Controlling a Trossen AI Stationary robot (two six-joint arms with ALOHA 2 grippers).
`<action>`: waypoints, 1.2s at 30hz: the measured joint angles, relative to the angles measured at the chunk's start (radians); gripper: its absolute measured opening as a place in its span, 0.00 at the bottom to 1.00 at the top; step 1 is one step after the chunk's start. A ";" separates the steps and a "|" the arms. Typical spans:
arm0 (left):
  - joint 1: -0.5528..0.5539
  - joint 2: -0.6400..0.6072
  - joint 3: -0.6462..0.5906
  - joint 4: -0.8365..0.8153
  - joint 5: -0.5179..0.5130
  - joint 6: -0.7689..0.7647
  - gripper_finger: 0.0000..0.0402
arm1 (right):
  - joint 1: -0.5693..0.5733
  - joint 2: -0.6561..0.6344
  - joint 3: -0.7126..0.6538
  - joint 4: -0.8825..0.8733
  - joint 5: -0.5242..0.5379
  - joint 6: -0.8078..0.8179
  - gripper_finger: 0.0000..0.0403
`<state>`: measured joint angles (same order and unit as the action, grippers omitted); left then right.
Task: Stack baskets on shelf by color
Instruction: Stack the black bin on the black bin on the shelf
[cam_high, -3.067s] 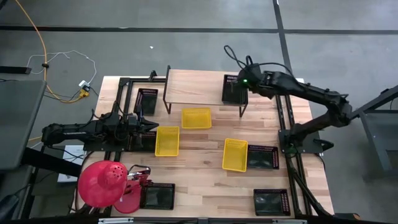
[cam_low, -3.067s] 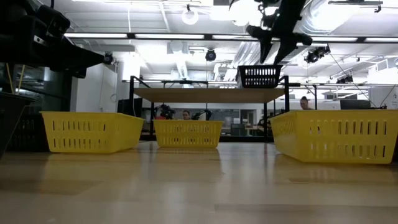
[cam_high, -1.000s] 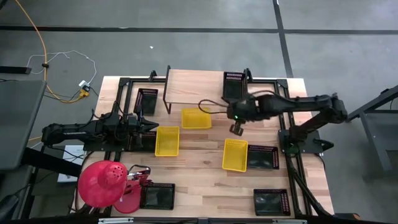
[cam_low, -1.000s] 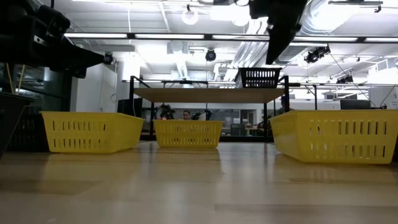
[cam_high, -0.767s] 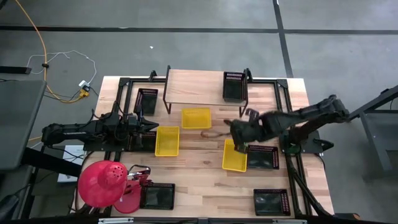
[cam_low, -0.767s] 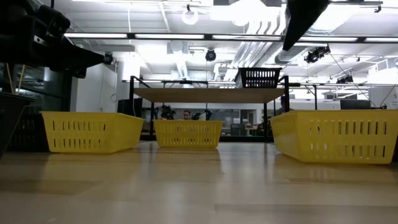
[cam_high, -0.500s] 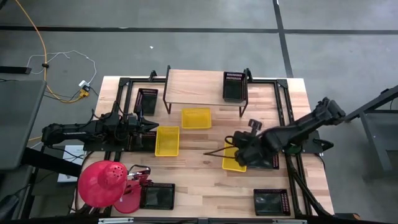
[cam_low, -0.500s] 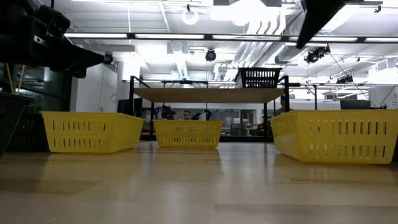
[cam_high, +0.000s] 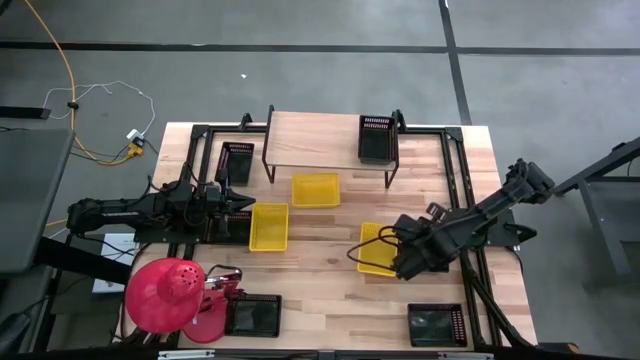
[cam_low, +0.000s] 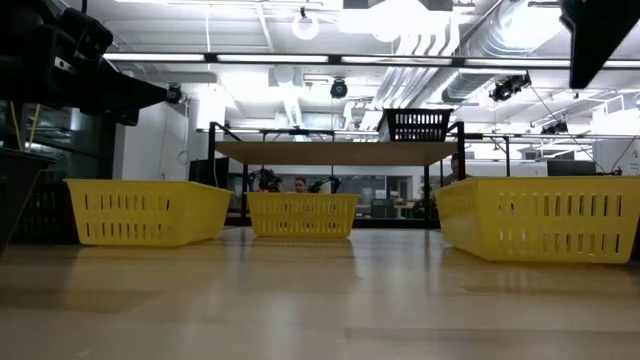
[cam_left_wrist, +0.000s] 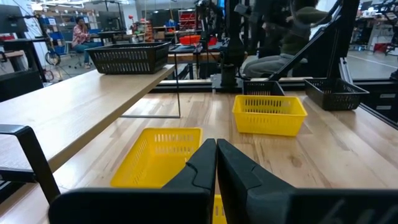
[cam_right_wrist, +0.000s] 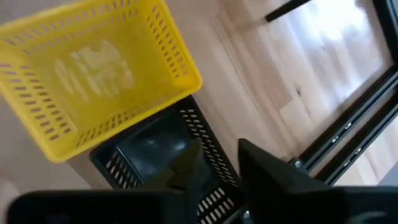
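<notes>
A black basket (cam_high: 378, 140) stands on the right end of the shelf (cam_high: 320, 140). Three yellow baskets (cam_high: 315, 190) (cam_high: 268, 227) (cam_high: 372, 250) rest flat on the table. My right gripper (cam_right_wrist: 221, 168) is open and points steeply down above another black basket (cam_right_wrist: 158, 152), which lies beside the right yellow basket (cam_right_wrist: 93, 81). In the high view my right arm (cam_high: 460, 228) covers that black basket. My left gripper (cam_left_wrist: 216, 152) is shut at the table's left side, level, facing the middle yellow basket (cam_left_wrist: 160, 157).
More black baskets lie at the left by the shelf (cam_high: 237, 160), at the near right (cam_high: 435, 322) and near left (cam_high: 252, 315). A red round object (cam_high: 165, 295) stands at the near left corner. Black frame rails (cam_high: 455, 180) run along the table's sides.
My right gripper has swung from above the black basket on the right end of the shelf toward the near right, passing over the right yellow basket, and has sunk a little and tipped further down. It now hangs over the black basket beside that yellow one. No basket has moved.
</notes>
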<state>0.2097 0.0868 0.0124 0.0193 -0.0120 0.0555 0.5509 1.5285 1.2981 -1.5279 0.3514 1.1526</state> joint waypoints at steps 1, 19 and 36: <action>0.000 0.000 0.000 0.000 0.000 0.000 0.01 | 0.000 -0.004 -0.031 0.011 -0.022 -0.001 0.32; 0.000 0.000 0.000 0.000 0.000 0.000 0.01 | -0.137 -0.131 -0.387 0.283 -0.163 -0.308 0.55; 0.000 0.000 0.000 0.000 0.000 0.000 0.01 | -0.272 -0.130 -0.561 0.462 -0.247 -0.551 0.49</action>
<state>0.2100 0.0868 0.0120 0.0196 -0.0120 0.0555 0.2790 1.3987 0.7367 -1.0657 0.1046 0.6016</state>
